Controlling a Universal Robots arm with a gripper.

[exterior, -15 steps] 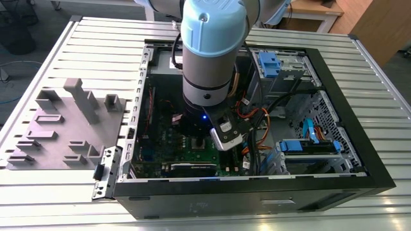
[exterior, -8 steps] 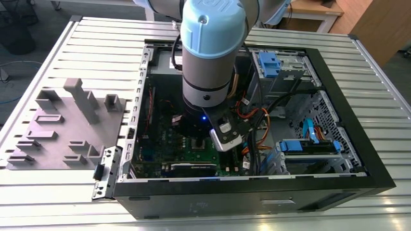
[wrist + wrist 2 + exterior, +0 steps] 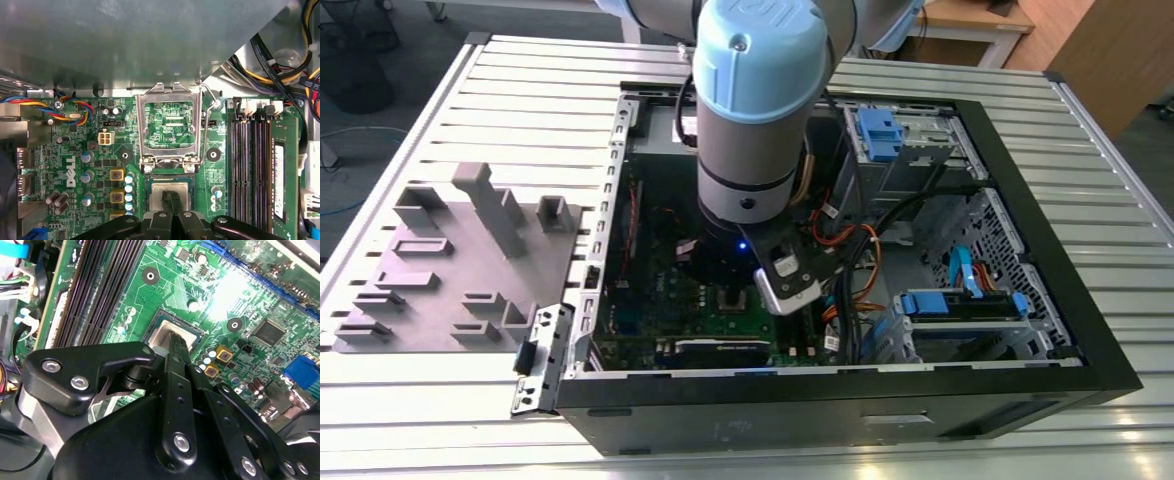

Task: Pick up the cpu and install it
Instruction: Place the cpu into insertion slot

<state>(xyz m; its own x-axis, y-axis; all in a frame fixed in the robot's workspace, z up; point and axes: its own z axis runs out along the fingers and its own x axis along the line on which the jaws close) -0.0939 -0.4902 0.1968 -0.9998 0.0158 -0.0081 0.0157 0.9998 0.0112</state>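
The cpu (image 3: pixel 157 193), a small silvery square, lies flat in its socket on the green motherboard (image 3: pixel 100 135); it is also seen in the second wrist view (image 3: pixel 161 334). My gripper (image 3: pixel 170 198) (image 3: pixel 176 338) is straight over it, its two black fingers shut side by side with their tips at the middle of the chip's top. They do not reach around its edges. The socket's metal retention frame (image 3: pixel 170 125) stands flipped open just beyond the chip. In the exterior view my arm (image 3: pixel 747 150) reaches down into the open computer case (image 3: pixel 854 392).
Long black memory slots (image 3: pixel 250 165) (image 3: pixel 100 285) run beside the socket. Bundles of cables (image 3: pixel 280 65) and blue drive brackets (image 3: pixel 881 132) fill the case's other end. A grey moulded parts tray (image 3: pixel 454 262) lies on the slatted table at the exterior view's left.
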